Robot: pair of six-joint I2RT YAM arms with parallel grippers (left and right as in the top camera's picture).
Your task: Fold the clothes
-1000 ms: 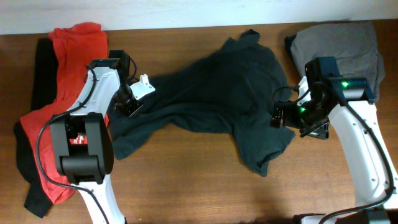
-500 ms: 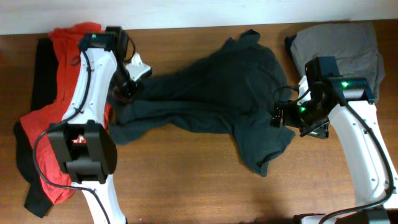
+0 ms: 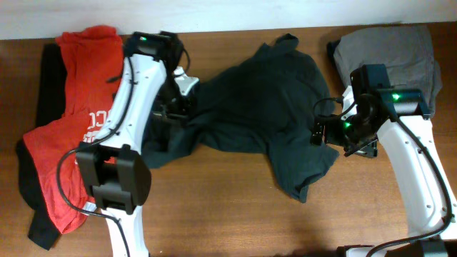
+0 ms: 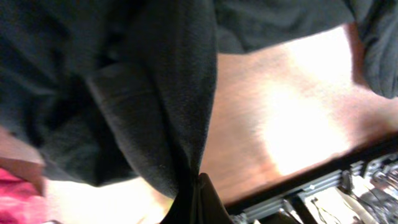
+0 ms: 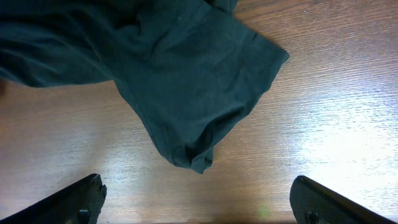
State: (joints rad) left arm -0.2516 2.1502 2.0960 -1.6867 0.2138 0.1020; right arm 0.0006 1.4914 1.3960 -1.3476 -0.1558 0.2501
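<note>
The folding has hardly begun; the dark T-shirt [image 3: 264, 107] lies crumpled across the middle of the bench [image 3: 214, 214], twisted and ridged, with one sleeve trailing toward the near right, and no clean fold shows anywhere on it. The red T-shirt [image 3: 71, 135] sits in a loose heap at the left end, over a black garment [image 3: 46, 86], untouched; the grey garment [image 3: 389, 50] rests at the far right corner. By my reading, the dark shirt has yet to be spread flat, and every fold on both shirts is left to do.

The left hand [image 4: 194, 196] is clamped fully together on a pinch of the dark shirt's left edge, the cloth hanging from its tips in the wrist view. The right hand [image 5: 196, 186] stands spread wide above the shirt's near-right sleeve, holding nothing.

Against the frame a second ago, the left arm has swung away from the red shirt toward the far middle of the bench; its hand, then barely parted, has shut; the shirt's left edge has been drawn inward and bunched; the red shirt's white print, then hidden under the arm, now shows. The right arm has not moved.
</note>
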